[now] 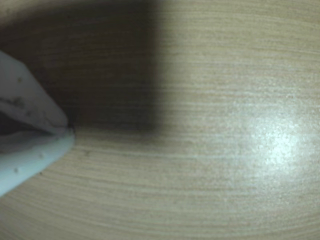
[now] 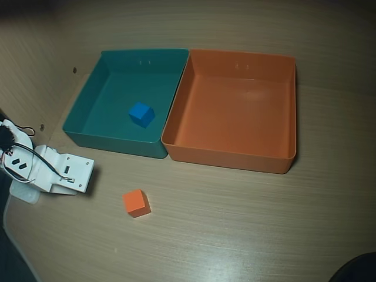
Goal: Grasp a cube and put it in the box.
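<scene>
Sitting loose on the counter, the cube awaits the gripper, whose tips meet, grasping nothing.

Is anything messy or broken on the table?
Nothing looks broken or spilled. The orange cube sits alone on the table, outside the empty orange box. A blue cube lies inside the teal box.
</scene>
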### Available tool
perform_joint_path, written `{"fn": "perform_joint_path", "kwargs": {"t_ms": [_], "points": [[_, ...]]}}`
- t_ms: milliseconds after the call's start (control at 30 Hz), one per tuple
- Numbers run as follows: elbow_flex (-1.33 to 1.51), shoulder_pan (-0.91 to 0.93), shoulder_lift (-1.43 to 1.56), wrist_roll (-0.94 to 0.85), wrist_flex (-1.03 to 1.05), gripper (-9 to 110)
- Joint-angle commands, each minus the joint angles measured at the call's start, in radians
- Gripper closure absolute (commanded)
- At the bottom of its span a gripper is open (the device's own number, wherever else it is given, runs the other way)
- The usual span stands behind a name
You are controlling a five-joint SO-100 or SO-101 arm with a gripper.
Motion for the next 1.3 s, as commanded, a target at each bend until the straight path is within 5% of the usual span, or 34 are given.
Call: {"fn": "perform_joint_path", "kwargs": {"t_ms": [0, 600, 1267], "points": [[0.043, -0.009, -0.008, 0.009, 0.023, 107], [-0.402, -0.009, -0.044, 0.011, 0.032, 107], [-1.183, -0.049, -0.945, 0.006, 0.021, 107]]}}
